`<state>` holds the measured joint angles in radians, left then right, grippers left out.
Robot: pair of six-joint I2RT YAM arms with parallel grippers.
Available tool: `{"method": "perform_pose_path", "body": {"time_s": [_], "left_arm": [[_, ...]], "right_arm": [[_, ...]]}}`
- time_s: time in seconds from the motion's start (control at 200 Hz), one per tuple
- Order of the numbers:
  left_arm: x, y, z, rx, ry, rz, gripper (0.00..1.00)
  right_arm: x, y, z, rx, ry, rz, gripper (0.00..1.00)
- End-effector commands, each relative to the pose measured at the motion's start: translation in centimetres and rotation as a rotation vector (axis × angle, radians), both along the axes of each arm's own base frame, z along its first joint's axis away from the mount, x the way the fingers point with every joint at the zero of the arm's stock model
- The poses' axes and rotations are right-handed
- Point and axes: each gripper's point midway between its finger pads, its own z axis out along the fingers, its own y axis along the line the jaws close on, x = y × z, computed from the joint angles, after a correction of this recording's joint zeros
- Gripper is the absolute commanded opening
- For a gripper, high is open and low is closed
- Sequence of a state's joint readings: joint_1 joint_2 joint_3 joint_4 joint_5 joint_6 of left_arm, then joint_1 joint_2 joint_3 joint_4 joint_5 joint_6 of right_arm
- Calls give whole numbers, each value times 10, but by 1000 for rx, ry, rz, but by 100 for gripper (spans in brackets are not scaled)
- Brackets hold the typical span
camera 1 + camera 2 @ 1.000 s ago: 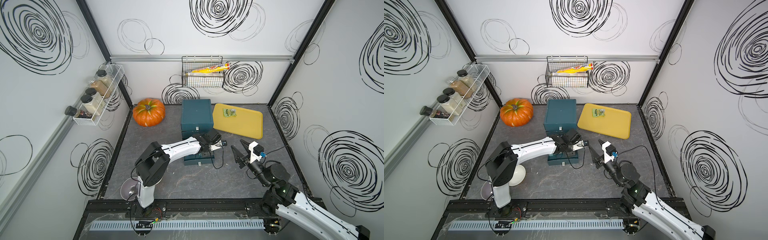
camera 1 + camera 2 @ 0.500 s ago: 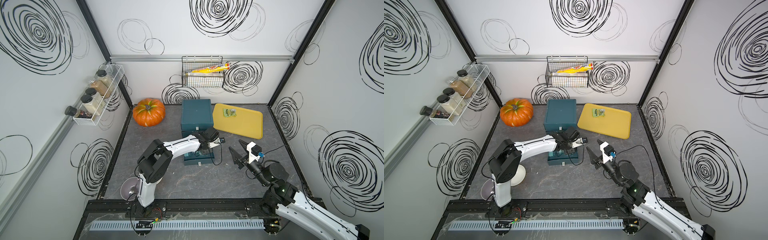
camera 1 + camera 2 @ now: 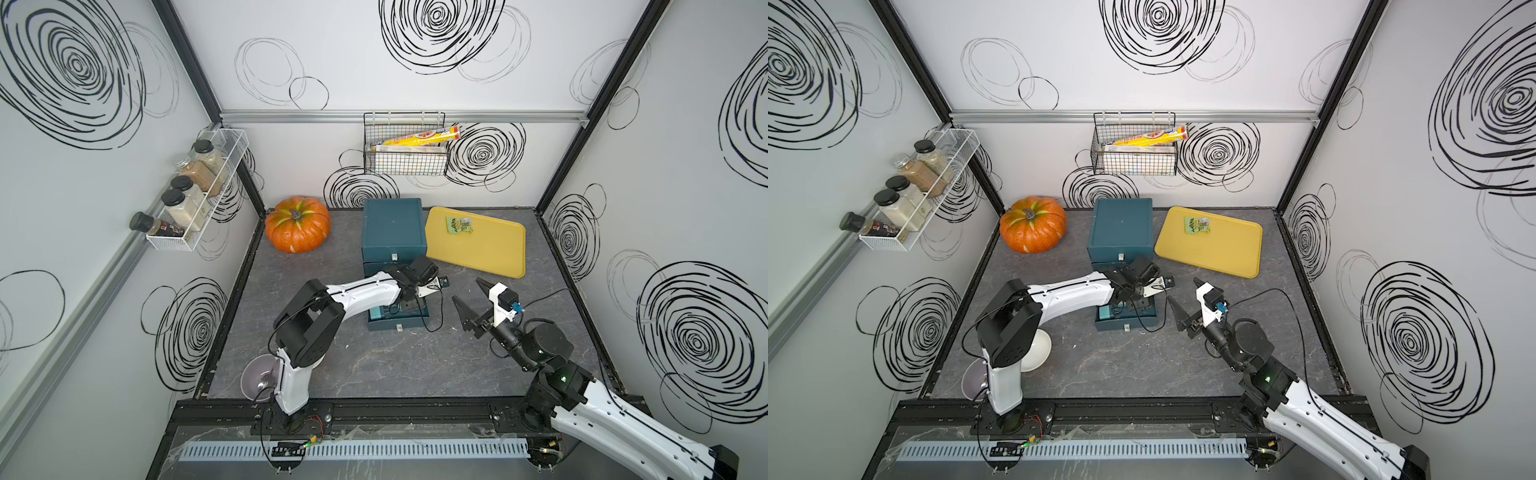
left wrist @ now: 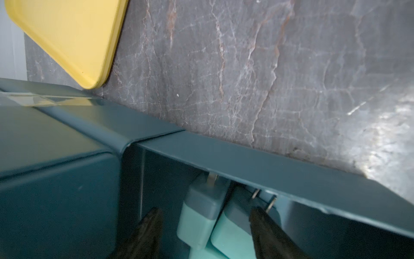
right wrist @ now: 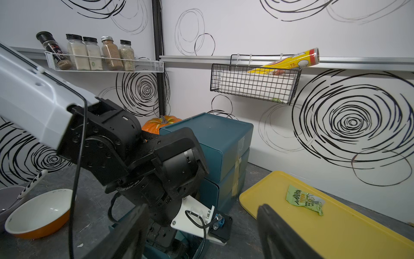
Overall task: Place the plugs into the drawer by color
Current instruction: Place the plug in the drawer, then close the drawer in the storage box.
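Observation:
The drawer (image 3: 394, 228) is a dark teal cabinet at the back centre, seen in both top views. Its bottom drawer (image 3: 409, 323) is pulled out toward the front. My left gripper (image 4: 205, 224) reaches down into it, open. Two teal plugs (image 4: 199, 222) (image 4: 233, 228) lie side by side between its fingers, prongs toward the drawer's side wall (image 4: 268, 170). One finger overlaps the farther plug and the other stands clear of them. Pale teal (image 3: 380, 312) shows inside the drawer from above. My right gripper (image 3: 469, 296) hangs open and empty just right of the drawer. No yellow or pink plugs are visible.
A yellow tray (image 3: 494, 249) holding a green packet (image 3: 459, 225) lies right of the cabinet. An orange pumpkin (image 3: 297, 224) sits at the back left. Two bowls (image 3: 1038, 347) stand by the left arm's base. A spice rack (image 3: 195, 195) and a wire basket (image 3: 405, 156) hang on the walls.
My left gripper's fingers have spread apart inside the bottom drawer. My right gripper has opened wider and drifted a little left toward the drawer.

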<state>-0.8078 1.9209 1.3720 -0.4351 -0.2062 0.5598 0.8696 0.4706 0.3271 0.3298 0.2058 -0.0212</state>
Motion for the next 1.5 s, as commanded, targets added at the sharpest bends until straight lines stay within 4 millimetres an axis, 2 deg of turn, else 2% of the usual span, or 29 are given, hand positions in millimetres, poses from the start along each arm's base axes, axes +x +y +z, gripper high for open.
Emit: {"method": "perform_pose_path", "body": {"time_s": [0.0,0.13,0.185,0.24,0.285,0.33,0.4,0.446,0.501,0.576,0.621,0.671,0.711,0.786,0.976,1.171,1.292,1.397,1.497], "left_arm": [[0,-9,73,-144,-105,35,78],[-15,-15,155,-417,-173,68,95],[-23,-16,189,-564,-171,95,99],[-23,-8,224,-709,-185,163,99],[-15,8,253,-841,-202,289,99],[0,34,276,-966,-181,443,99],[24,77,290,-1133,-95,650,99],[35,100,288,-1194,-84,729,99],[45,123,285,-1199,-154,800,99],[60,146,277,-1176,-216,879,98],[71,150,267,-1161,-189,897,93],[86,151,252,-1138,-133,907,92],[97,150,240,-1115,-101,910,89],[113,157,225,-1092,-77,950,86],[126,149,203,-1076,-23,932,79],[131,140,171,-1042,60,941,72],[126,135,158,-1022,71,939,67],[121,129,148,-977,69,944,62],[115,127,136,-949,98,961,51]], "right_arm": [[1,-1,11,35,-12,-7,80],[0,2,9,38,-7,9,79],[3,6,6,19,9,13,78],[8,15,-4,-21,51,26,78],[9,29,-13,-63,86,75,79],[9,45,-23,-108,127,132,79],[8,68,-43,-174,193,219,79],[4,82,-52,-202,220,288,78],[-4,98,-61,-226,249,378,75],[-27,121,-73,-260,286,554,71],[-43,135,-84,-296,317,653,70],[-51,146,-104,-360,364,690,69],[-51,153,-124,-421,414,686,67],[-47,162,-150,-515,490,680,63],[-43,169,-181,-570,551,682,63],[-32,172,-211,-654,616,637,62],[-5,172,-220,-721,589,510,63],[20,169,-217,-746,508,392,64],[41,170,-209,-742,457,293,65]]}}
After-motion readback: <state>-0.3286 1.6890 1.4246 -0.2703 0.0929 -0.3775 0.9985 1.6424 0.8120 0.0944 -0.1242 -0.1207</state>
